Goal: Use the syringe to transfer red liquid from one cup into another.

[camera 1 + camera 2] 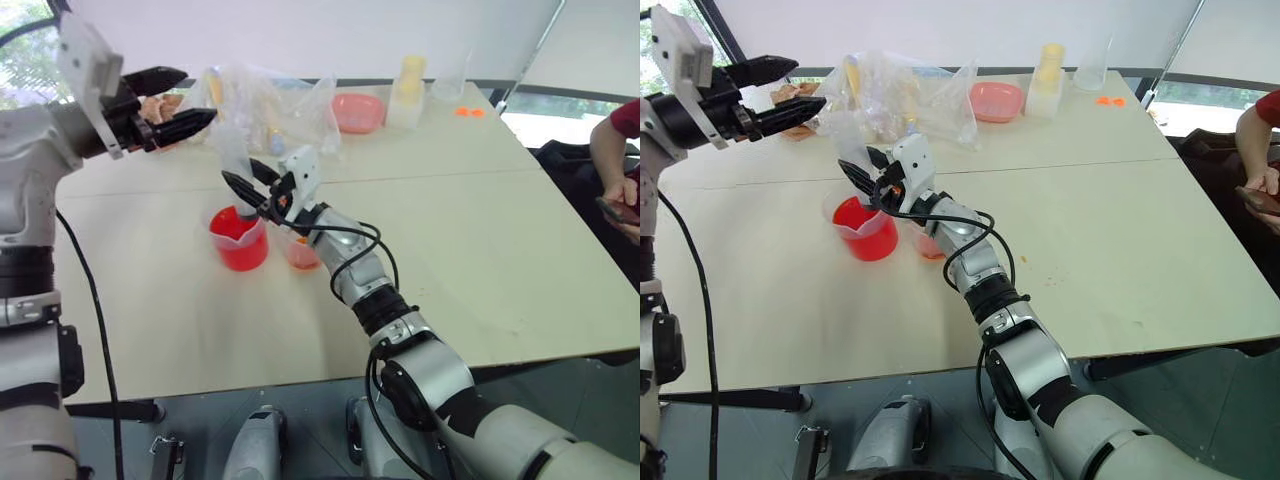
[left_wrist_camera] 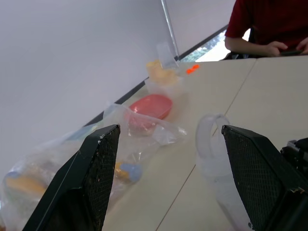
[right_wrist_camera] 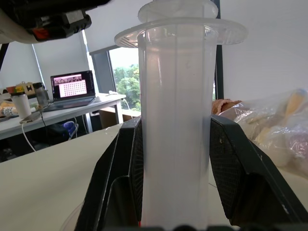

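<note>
The left tool [image 1: 170, 100] hangs high over the desk's [image 1: 480, 260] far left part, fingers spread, pinching nothing, aimed toward the syringe top. To its right the right tool [image 1: 250, 185] is clamped on the syringe [image 3: 175, 120] barrel, holding it upright over the beaker [image 1: 240, 240], which holds plenty of red liquid [image 1: 852, 215]. The plunger looks pushed in, so the draw seems not yet made; pulling the plunger, carrying across and emptying into the cup [image 1: 300, 250] all appear left to do. That small cup stands just beside the beaker, behind the right wrist, with some orange-red liquid in it.

Farther back lie a crumpled plastic bag [image 1: 270, 100], a pink bowl [image 1: 357, 112] and a yellow stack [image 1: 408, 90]. At the far right sits a person [image 1: 620, 160], well apart. Nothing blocks the short hop between vessels, though the right arm's cable [image 1: 350, 250] hangs near the cup.
</note>
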